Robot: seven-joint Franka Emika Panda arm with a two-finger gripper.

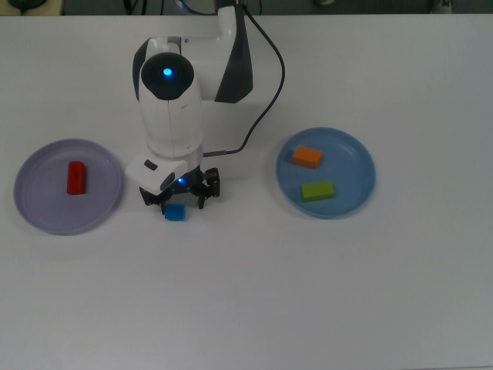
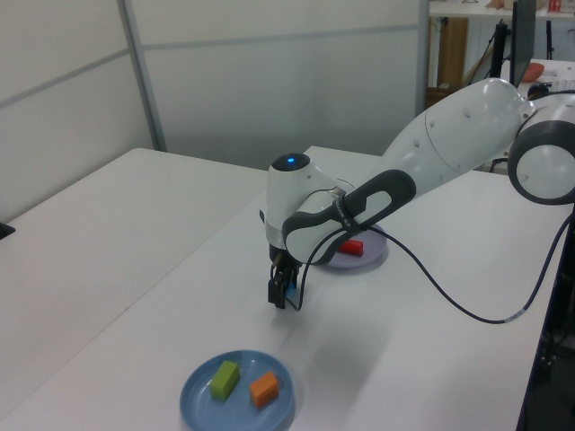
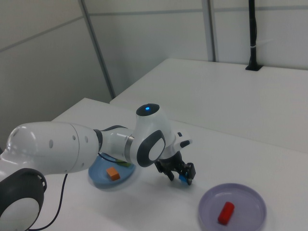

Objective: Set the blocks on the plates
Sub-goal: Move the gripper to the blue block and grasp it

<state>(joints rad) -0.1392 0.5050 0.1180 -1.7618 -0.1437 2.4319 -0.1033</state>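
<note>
Hand: the hand (image 1: 179, 202) is low over the desk (image 1: 246, 293), fingers pointing down and set either side of the blue block (image 1: 175, 212); whether they press on it cannot be told.
Blue block: on the desk between the two plates, nearer the lavender plate (image 1: 46, 212), partly hidden by the hand in the left view (image 2: 284, 280) and showing between the fingers in the right view (image 3: 183, 178).
Red block: the red block (image 1: 75, 176) lies on the lavender plate, near the desk's edge at the top view's left.
Orange block: the orange block (image 1: 307, 156) lies on the blue plate (image 1: 354, 193), towards the far rim in the top view.
Green block: the green block (image 1: 317, 190) lies on the same plate, just beside the orange one, apart from it.
Arm: the white arm (image 1: 171, 100) stands over the blue block, a blue light on its top.
</note>
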